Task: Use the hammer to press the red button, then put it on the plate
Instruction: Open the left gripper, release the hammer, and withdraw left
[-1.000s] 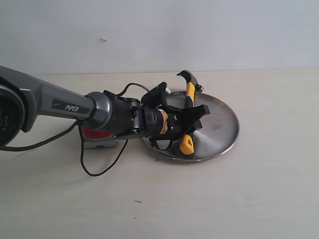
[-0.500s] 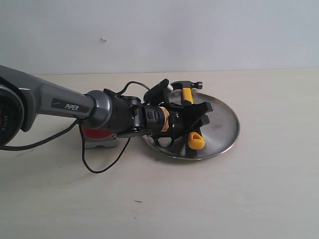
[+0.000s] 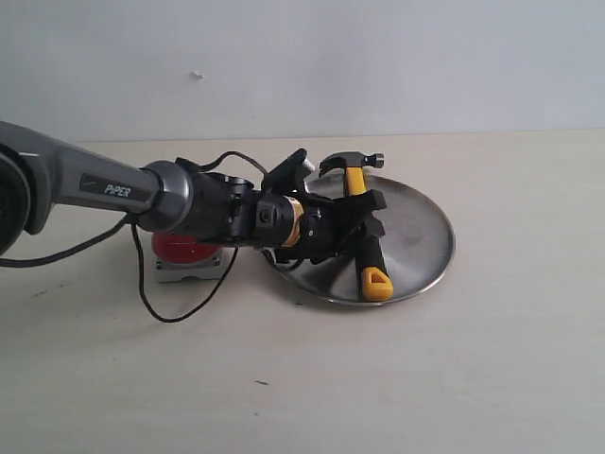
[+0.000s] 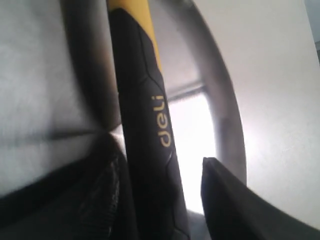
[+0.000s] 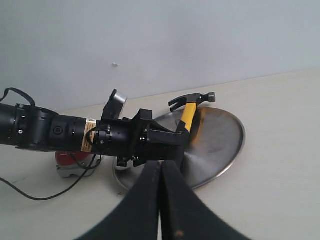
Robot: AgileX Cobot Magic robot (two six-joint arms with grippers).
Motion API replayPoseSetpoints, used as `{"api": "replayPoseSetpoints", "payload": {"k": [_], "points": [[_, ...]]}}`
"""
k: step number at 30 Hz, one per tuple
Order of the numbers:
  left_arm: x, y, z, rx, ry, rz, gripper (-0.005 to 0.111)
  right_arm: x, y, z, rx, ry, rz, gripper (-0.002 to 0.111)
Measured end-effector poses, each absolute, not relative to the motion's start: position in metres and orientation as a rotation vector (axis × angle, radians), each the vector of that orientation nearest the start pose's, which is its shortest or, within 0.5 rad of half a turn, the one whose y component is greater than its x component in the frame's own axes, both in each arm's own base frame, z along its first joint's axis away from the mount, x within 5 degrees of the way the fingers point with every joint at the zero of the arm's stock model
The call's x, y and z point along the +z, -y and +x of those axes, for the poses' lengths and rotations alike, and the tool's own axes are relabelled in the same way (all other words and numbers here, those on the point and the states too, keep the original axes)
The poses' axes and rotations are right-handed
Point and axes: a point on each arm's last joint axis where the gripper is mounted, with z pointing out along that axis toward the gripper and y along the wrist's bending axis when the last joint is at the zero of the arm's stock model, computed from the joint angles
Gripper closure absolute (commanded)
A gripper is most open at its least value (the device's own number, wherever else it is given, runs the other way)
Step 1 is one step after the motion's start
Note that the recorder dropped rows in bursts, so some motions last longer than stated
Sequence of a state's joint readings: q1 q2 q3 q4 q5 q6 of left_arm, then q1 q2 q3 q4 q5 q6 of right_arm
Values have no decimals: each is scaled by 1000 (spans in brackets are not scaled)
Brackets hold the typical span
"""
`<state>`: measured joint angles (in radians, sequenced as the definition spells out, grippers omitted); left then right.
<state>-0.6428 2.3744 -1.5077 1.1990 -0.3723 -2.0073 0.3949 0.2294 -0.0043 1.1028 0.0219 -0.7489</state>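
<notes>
Though loose, hammer [image 3: 369, 255] on plate [image 3: 421, 236].

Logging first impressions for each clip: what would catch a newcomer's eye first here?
The yellow-and-black hammer lies across the silver plate, head at the far rim, looped end at the near rim. The left gripper straddles its handle with jaws open, and the red button peeks out from behind that arm, left of the plate.
</notes>
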Motion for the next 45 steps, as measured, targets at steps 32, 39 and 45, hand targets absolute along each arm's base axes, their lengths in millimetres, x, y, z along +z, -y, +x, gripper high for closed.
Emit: {"api": "replayPoseSetpoints", "payload": {"k": [32, 39, 45], "points": [[337, 213, 117, -1204, -1495, 903, 107, 199, -31, 69, 568, -1751, -51, 108], [336, 211, 122, -1103, -1478, 912, 107, 199, -31, 69, 568, -1751, -51, 108], [325, 200, 142, -969, -1667, 714, 107, 199, -31, 69, 568, -1751, -51, 108]]}}
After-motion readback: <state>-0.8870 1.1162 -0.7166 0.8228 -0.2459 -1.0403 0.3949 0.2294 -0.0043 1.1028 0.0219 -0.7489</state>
